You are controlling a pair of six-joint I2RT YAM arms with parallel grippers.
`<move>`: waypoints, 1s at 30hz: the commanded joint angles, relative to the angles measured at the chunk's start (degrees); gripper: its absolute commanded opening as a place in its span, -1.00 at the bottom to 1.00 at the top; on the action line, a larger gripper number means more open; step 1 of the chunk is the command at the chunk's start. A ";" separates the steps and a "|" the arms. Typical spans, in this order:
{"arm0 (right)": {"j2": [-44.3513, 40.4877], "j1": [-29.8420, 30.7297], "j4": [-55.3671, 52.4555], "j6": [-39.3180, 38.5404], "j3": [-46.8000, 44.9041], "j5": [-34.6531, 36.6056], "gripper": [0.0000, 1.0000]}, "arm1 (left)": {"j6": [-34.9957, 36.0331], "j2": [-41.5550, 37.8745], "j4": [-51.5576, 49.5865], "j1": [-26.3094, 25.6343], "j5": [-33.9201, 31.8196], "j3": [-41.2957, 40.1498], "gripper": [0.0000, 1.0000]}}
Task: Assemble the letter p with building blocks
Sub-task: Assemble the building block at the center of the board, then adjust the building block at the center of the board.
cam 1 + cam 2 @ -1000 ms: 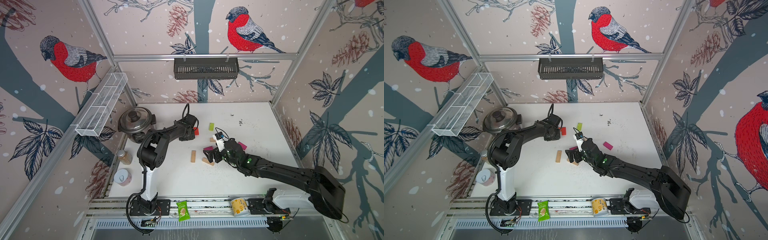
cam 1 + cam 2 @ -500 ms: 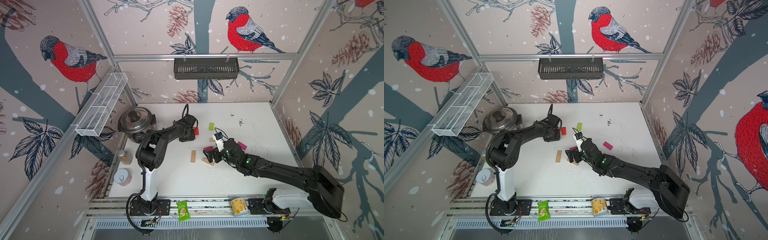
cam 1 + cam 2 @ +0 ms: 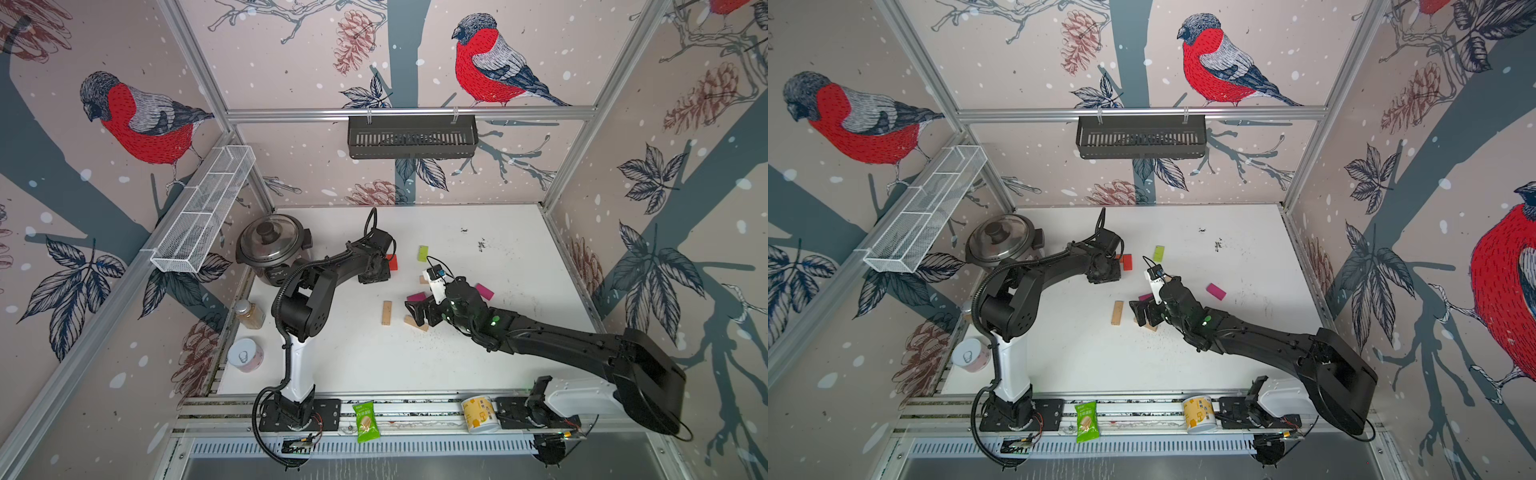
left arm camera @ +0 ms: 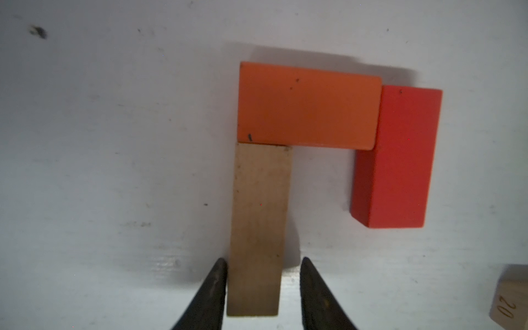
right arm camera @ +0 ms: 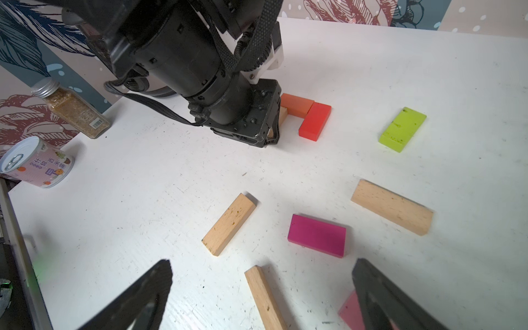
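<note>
Closest to the front rail and well short of the orange block (image 4: 308, 105), the right gripper (image 5: 263, 265) hangs above the table with its jaws spread as wide as they go, gripping nothing. A tan block (image 5: 265, 300) lies on the table under the gap. A pink block (image 5: 353, 310) is partly hidden by one finger.

Between there and the orange block lie three loose pieces, all apart from each other: a second tan block (image 5: 228, 224), a magenta block (image 5: 316, 235) and a third tan block (image 5: 391, 207).

The letter p (image 5: 314, 120) is part-built. A tan stem (image 4: 260, 214) butts end-on against one end of the orange block's long side. A red block (image 4: 397, 160) touches the orange block's other end and runs alongside the stem.

The left gripper (image 4: 263, 259) straddles the stem's free end, jaws partly open. One finger touches the wood and the other stands just clear.

Farther back, a lime block (image 5: 403, 128) lies apart on the red block's side. A pot (image 3: 272, 243) stands well off on the opposite side.
</note>
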 commanded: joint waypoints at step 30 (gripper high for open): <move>1.68 1.73 -0.19 -1.73 1.53 2.46 0.99 | -0.81 4.47 -3.94 -0.01 -2.82 4.89 -0.17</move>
